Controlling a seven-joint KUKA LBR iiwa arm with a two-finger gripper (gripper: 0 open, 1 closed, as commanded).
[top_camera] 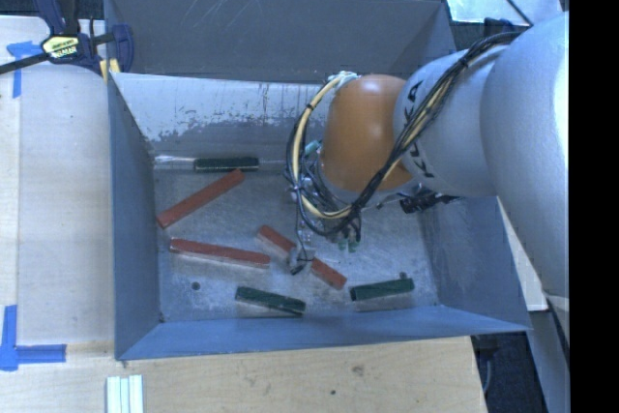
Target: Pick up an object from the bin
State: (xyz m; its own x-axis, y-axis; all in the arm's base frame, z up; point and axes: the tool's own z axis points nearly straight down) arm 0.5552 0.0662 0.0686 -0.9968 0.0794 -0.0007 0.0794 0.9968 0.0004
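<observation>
Orange wrist cover low in the bin, and under it the claw (302, 258) sits right over the middle of a short red-brown stick (329, 276), which lies slantwise on the floor, a little right of centre and toward the near wall. Open or closed? I cannot tell, the cables hide it. That stick looks stiff, flat and light, likely smooth enough to slide, so a pinch across its narrow width near the middle should lift it level. Just left, a long red-brown stick (221, 252) ends close beside it. Nearer, one dark green stick (271, 301) hugs the near wall, and a second green stick (382, 288) lies off to the right. Further out, a slanted red-brown stick (200, 198) sits at left and a far green stick (226, 164) runs along the far wall of the grey bin (135, 208).
</observation>
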